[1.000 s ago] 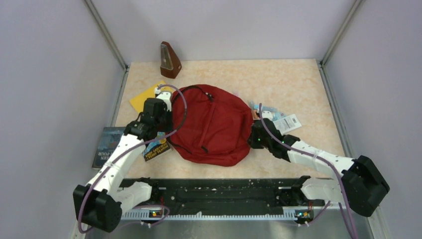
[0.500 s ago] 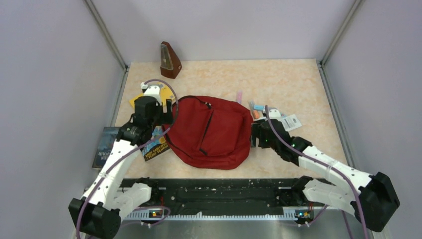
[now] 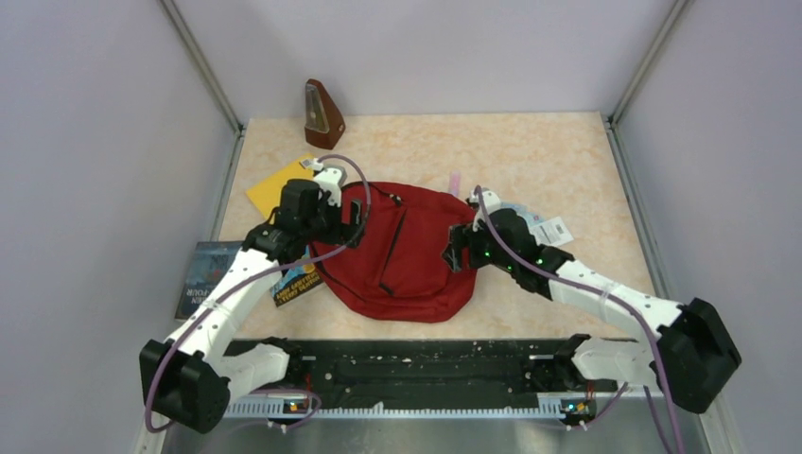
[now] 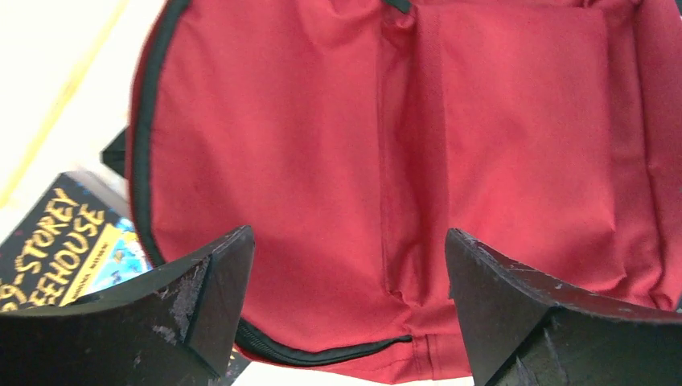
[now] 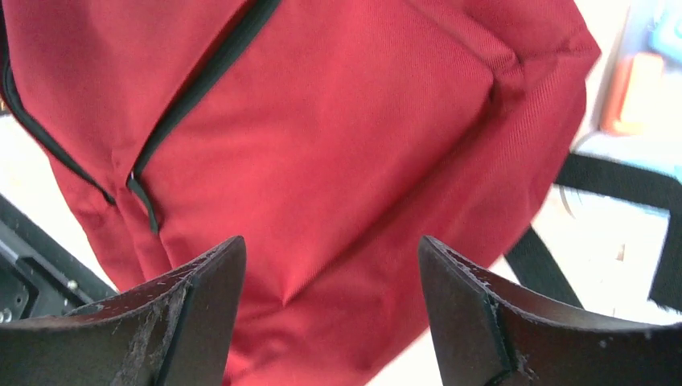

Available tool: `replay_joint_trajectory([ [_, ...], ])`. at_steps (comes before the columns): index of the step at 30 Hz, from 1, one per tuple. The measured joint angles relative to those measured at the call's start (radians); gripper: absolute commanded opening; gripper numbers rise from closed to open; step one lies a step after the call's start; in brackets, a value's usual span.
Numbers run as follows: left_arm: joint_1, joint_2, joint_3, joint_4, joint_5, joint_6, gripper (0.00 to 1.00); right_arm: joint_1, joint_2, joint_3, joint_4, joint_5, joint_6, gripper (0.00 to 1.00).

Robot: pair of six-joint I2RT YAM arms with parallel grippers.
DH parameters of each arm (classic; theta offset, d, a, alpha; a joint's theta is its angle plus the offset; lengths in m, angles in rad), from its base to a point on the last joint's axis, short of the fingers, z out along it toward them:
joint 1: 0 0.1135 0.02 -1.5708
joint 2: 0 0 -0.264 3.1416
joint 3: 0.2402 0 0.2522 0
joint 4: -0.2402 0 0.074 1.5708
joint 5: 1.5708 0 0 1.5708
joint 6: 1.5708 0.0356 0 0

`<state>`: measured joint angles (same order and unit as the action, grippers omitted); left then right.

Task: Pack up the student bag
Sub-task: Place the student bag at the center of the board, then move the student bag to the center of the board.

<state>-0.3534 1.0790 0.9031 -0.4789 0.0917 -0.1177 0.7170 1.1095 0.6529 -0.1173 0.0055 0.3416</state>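
both arms have swung inward since the earlier frames: the left gripper (image 3: 354, 214) now hangs over the upper left part of the student bag (image 3: 407, 260) and the right gripper (image 3: 460, 248) over its right edge. both sets of jaws stand wide apart, grasping nothing. the dark red bag lies flat mid-table, with a book (image 3: 299, 284) just beside its left edge

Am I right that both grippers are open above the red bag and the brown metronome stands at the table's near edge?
Not quite: the top view shows the metronome at the far edge of the table. The left gripper and right gripper are indeed open above the red bag.
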Motion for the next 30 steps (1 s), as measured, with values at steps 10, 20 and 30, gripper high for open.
replay_joint_trajectory([
  [10,0.0,0.052,0.0,0.008,0.106,-0.045,0.92,0.008,0.406,0.318,0.109,0.08,-0.026,0.74],
  [20,-0.079,0.094,-0.081,0.178,0.117,-0.291,0.91,0.008,0.661,0.482,0.05,0.159,-0.05,0.78],
  [30,-0.175,0.36,-0.101,0.347,0.016,-0.324,0.61,0.008,0.459,0.203,0.139,0.172,-0.05,0.85],
])
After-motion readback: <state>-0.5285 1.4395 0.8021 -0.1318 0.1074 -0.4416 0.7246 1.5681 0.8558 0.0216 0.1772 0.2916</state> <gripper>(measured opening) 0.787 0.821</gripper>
